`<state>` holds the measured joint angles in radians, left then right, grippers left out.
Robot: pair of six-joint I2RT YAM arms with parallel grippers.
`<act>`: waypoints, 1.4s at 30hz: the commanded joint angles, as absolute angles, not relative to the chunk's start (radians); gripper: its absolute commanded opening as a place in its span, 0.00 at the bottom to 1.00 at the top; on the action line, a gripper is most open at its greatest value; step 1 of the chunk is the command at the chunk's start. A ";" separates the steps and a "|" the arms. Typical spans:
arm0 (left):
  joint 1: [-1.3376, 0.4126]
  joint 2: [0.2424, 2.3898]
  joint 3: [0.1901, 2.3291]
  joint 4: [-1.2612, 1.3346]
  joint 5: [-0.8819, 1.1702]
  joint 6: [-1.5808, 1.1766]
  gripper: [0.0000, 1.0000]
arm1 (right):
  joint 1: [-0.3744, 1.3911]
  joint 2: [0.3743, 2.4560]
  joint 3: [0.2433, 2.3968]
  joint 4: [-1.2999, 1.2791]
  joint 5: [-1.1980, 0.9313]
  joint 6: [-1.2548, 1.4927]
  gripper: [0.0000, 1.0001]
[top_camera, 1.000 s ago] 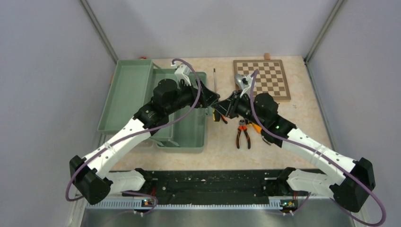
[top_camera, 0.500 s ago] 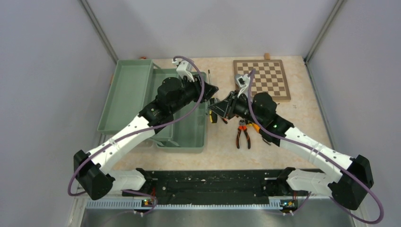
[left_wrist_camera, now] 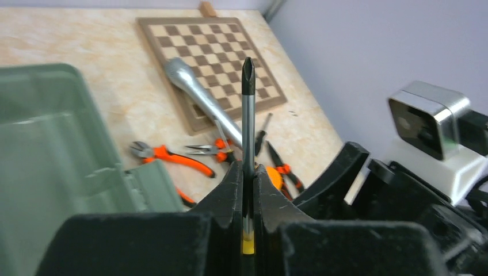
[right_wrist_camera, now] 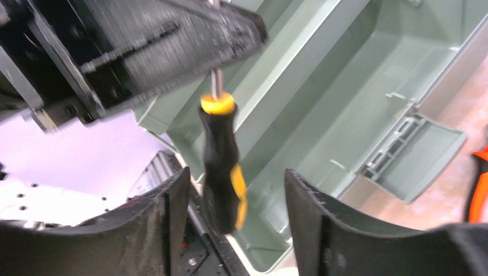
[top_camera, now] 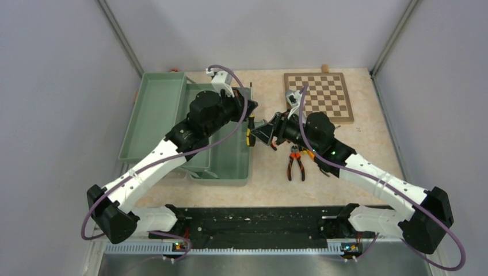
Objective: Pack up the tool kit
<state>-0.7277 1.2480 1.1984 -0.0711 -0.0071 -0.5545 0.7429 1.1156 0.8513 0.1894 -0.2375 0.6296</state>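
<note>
We clamp the screwdriver (left_wrist_camera: 248, 115) by its shaft in our left hand (left_wrist_camera: 247, 187). Our right hand (right_wrist_camera: 236, 190) stands apart around its handle.

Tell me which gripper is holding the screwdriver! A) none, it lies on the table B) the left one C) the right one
B: the left gripper is shut tight on the screwdriver by its metal shaft, while the right gripper stands open on either side of its handle.
</note>
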 commanded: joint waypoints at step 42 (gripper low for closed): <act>0.089 1.579 1.770 -0.816 -0.149 0.003 0.66 | 0.421 1.185 0.911 -0.478 0.111 0.408 0.94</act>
<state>0.0898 1.6585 1.7699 -0.8719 -0.1883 0.0139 0.4976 1.1503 0.9146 -0.4198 0.1295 0.4351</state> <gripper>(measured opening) 0.602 0.969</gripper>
